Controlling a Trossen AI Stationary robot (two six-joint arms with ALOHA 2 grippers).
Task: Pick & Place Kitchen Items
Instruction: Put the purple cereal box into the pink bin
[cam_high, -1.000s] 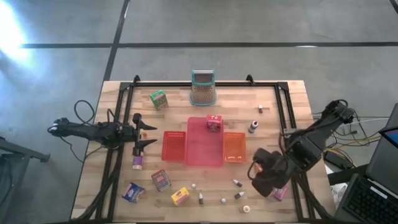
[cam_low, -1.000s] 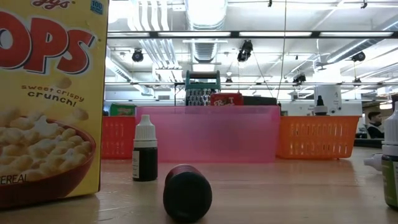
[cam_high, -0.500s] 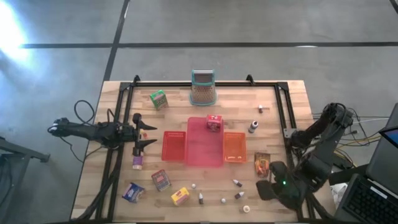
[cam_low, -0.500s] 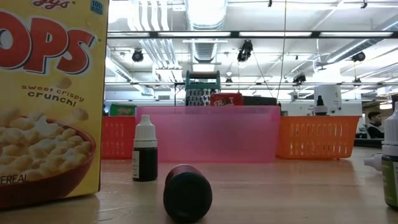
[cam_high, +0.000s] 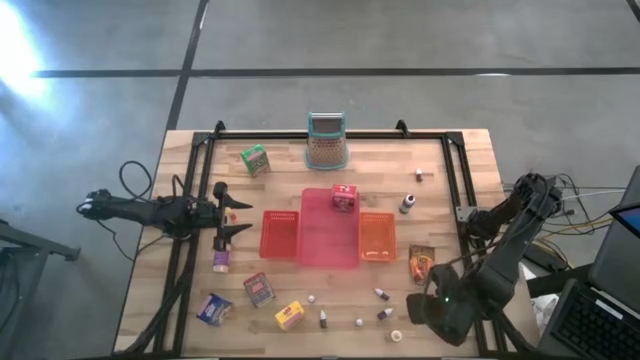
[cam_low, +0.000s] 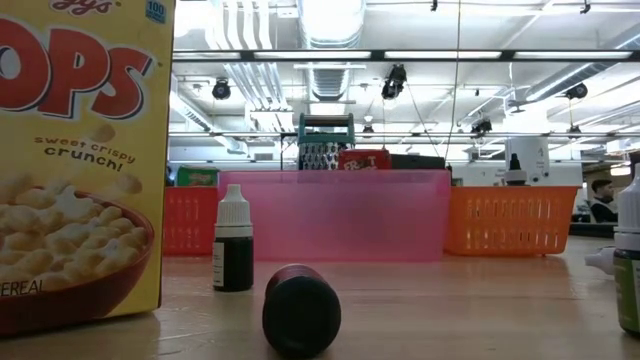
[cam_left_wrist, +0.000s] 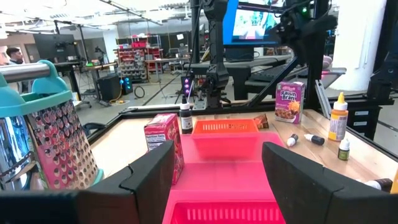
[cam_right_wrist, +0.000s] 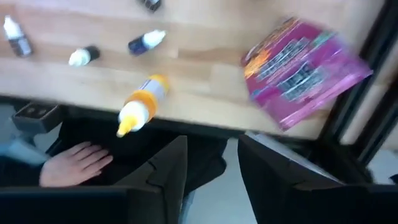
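The right gripper (cam_right_wrist: 208, 168) is hanging empty, fingers apart, over the desk's (cam_high: 450, 200) near right edge. The pink box (cam_right_wrist: 305, 71) is lying just beyond it — left gripper (cam_high: 228, 212) open, far off.

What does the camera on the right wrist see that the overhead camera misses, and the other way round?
Only the right wrist view shows a person's hand below the table edge. Only the high view shows the grater, the three trays, the green box and the waiting left end effector at the table's left. Only the right wrist view shows the pink box; both show the small bottles at the near right corner, where the right end effector hovers.
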